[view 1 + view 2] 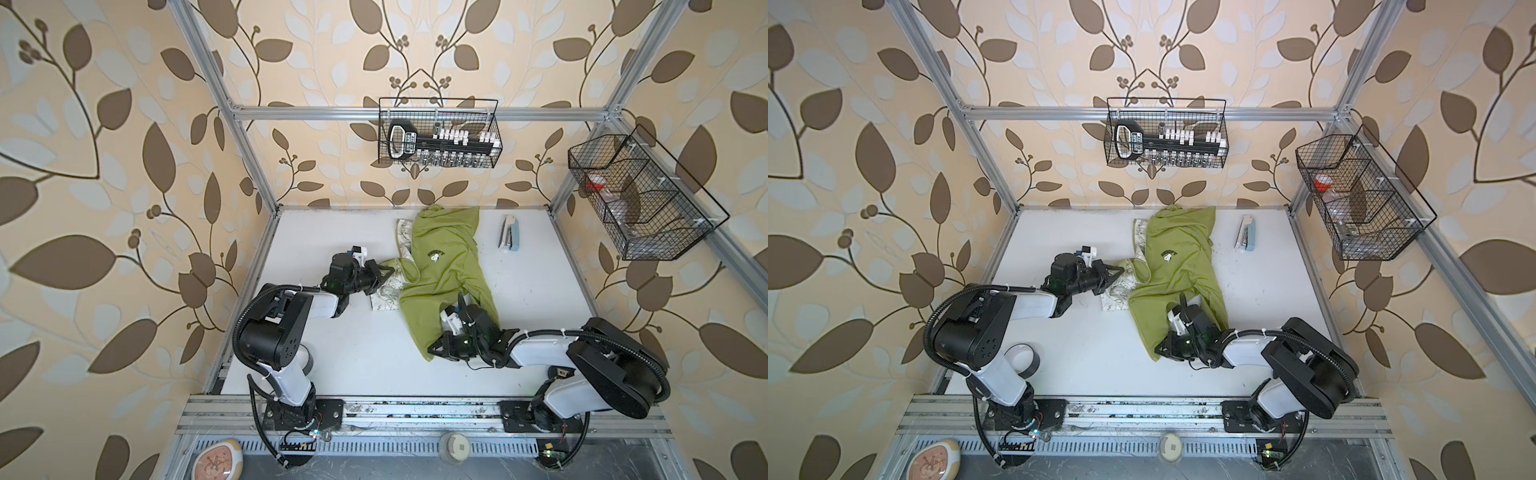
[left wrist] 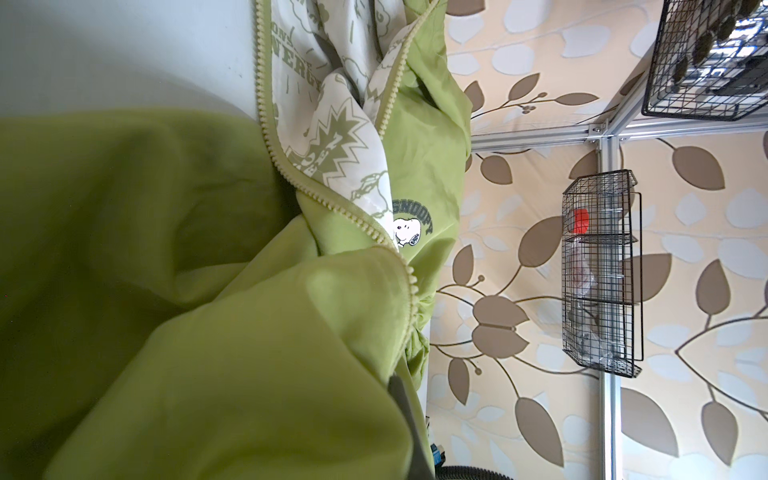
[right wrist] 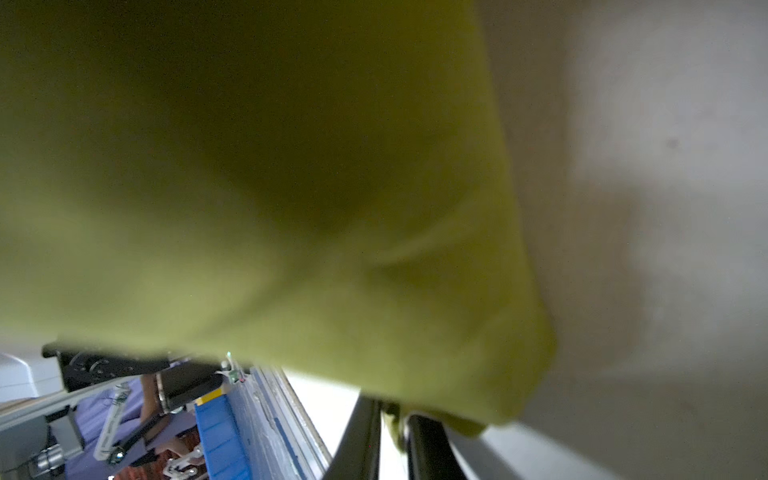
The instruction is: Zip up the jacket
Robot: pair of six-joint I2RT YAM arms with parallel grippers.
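On the white tabletop [image 1: 332,353], the black left gripper [image 1: 384,274] is seen with its fingers pressed together on the nearest front edge of a small lime-green hooded fabric jacket [image 1: 444,270]. There the cream patterned lining [image 2: 332,137] is turned outward and the pale zipper teeth [image 2: 266,124] are seen parted. The jacket is spread crumpled across the middle and back of the table, its chest logo [image 1: 433,256] turned upward. At the near hem, the black right gripper [image 1: 434,352] is shown with its dark fingers [image 3: 428,449] drawn close on a fold of green cloth. Farther right, well apart, a pale blue and white stapler [image 1: 509,233] is laid.
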